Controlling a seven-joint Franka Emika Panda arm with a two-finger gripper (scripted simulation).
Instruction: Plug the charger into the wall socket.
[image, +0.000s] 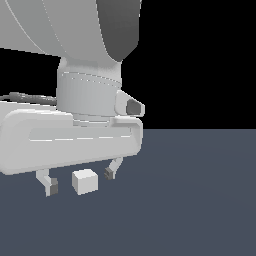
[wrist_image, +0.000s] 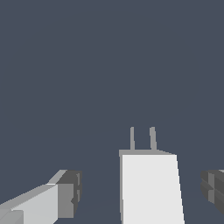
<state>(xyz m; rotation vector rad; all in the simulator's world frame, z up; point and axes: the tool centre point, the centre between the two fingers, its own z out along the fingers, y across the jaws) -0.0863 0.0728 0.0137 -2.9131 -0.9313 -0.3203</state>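
Note:
The charger (image: 84, 181) is a small off-white cube resting on the dark grey floor in the exterior view. It stands between the two fingers of my gripper (image: 80, 180), which is open. One finger (image: 49, 184) is on the exterior view's left of it, the other (image: 112, 170) on its right, both apart from it. In the wrist view the charger (wrist_image: 151, 188) shows two thin grey prongs pointing away from the camera, with my gripper (wrist_image: 142, 194) open around it. The wall socket is out of view.
The arm's large white hand and wrist (image: 70, 140) fill the upper part of the exterior view's left side. The flat dark grey floor (image: 200, 200) stretches out on the exterior view's right.

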